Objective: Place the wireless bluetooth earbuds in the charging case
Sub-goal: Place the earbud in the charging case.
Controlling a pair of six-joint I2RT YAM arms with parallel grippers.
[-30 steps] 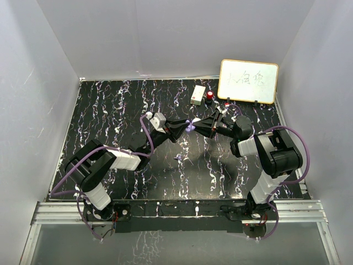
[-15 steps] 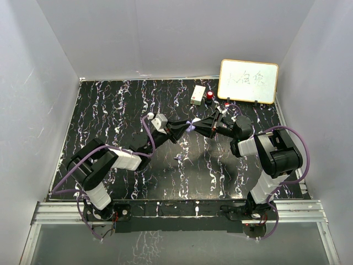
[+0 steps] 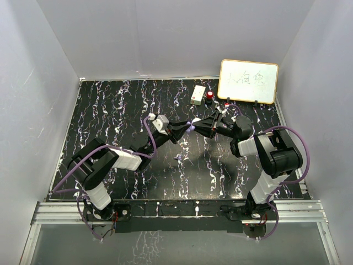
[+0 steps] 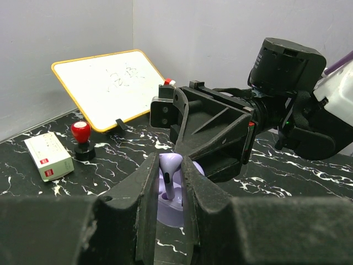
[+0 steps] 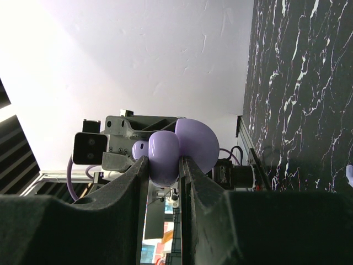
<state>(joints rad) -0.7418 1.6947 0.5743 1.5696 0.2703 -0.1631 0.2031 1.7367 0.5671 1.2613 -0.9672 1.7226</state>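
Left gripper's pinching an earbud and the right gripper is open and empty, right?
No: the right gripper is shut on the charging case, as the right wrist view shows. The left gripper does pinch an earbud.

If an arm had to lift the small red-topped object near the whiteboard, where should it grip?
On the red-topped object, probably the round red knob, from straight above: it stands upright on its black base, knob uppermost. Set the jaws so they miss the white box close beside it.

Right pincer (image 5: pixel 164 162) clamped on lilac charging case (image 5: pixel 196 143); black white-veined table (image 5: pixel 298 83) at right
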